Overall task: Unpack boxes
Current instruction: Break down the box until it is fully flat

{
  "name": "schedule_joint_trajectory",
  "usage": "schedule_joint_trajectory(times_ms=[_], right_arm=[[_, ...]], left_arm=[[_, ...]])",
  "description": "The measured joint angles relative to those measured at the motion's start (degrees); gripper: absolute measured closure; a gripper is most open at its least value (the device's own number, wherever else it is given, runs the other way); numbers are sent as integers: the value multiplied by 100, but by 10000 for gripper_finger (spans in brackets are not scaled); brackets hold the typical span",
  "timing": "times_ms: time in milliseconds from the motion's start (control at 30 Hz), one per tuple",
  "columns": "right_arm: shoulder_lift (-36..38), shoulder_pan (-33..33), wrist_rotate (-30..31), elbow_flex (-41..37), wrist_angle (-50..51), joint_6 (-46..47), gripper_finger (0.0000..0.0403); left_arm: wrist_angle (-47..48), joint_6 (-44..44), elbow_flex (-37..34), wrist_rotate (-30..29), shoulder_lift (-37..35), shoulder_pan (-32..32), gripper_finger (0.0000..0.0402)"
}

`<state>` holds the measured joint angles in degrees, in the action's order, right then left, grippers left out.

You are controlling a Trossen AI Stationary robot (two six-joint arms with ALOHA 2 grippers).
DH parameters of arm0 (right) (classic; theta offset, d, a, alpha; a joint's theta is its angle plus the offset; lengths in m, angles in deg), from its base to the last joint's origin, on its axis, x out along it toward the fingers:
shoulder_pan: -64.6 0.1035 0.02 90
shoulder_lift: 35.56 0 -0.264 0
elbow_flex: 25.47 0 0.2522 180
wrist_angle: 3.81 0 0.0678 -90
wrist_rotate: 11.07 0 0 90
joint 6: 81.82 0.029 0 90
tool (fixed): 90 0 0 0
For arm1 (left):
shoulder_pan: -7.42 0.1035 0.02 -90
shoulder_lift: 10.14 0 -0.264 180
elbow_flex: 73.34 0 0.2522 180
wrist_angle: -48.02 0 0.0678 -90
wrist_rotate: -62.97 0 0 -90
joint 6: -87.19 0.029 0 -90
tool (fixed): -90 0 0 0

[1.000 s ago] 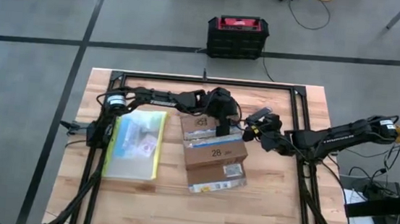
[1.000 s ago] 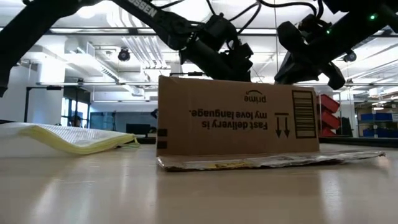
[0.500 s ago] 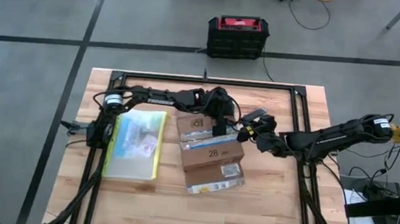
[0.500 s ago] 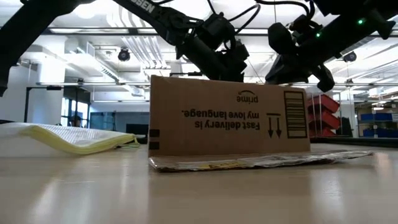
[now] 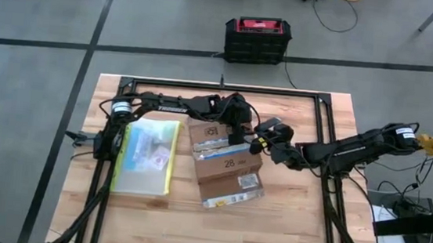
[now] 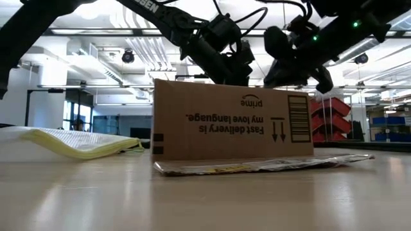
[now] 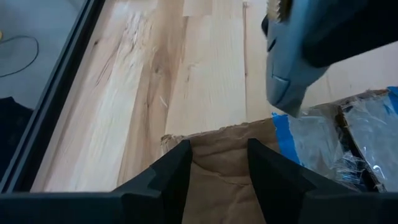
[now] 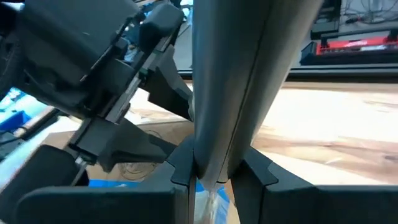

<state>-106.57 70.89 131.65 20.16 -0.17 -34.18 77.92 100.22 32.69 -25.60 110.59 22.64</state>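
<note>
The brown cardboard box [image 5: 228,166] stands on the wooden table on its bottom, with printed text upside down on its near wall [image 6: 231,125]. My left gripper [image 5: 236,135] is at the box's far top edge, with brown cardboard between its fingers [image 7: 217,165]. My right gripper [image 5: 266,141] hovers just right of it, shut on a long grey tool [image 8: 236,74]. The tool's smooth end [image 7: 292,68] hangs over the box top, where blue tape [image 7: 283,134] shows. My left gripper pinches a brown cardboard flap [image 7: 217,149] at the box's far top edge between its two fingers. The fingers slant down from the far left. The box rests on the table. My right gripper pinches the grey tool's shaft [image 8: 214,146] between its two fingers. The tool runs on past the fingers, lifted clear of the table. Whether its end touches the box cannot be told.
A clear pouch with yellow edges [image 5: 149,155] lies left of the box. A flattened sheet with clear plastic [image 5: 233,195] sticks out at the box's near side. A black and red case [image 5: 257,38] stands on the floor beyond the table. Black frame rails [image 5: 326,123] border the table.
My right gripper has gone toward the table's left, closer to the box and my left gripper, carrying the grey tool. The box has slid a little toward the table's left edge with my left gripper on its flap.
</note>
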Motion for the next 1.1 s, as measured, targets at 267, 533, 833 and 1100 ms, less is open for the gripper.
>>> schedule_joint_trajectory(times_ms=[267, 533, 833, 1100], right_arm=[[-94, -97, 40, 22, 30, -11, 355], [-291, -108, 70, 44, -8, 182, 355], [-33, -108, 234, 44, 42, -102, 355], [-242, -108, 129, 42, 42, 137, 355]], left_arm=[[7, -2, -2, 7, 0, 0, 257], [15, -19, -4, 7, 0, 2, 259], [8, -24, -4, 13, 0, 4, 255], [-7, -50, -7, 14, 0, 4, 260]])
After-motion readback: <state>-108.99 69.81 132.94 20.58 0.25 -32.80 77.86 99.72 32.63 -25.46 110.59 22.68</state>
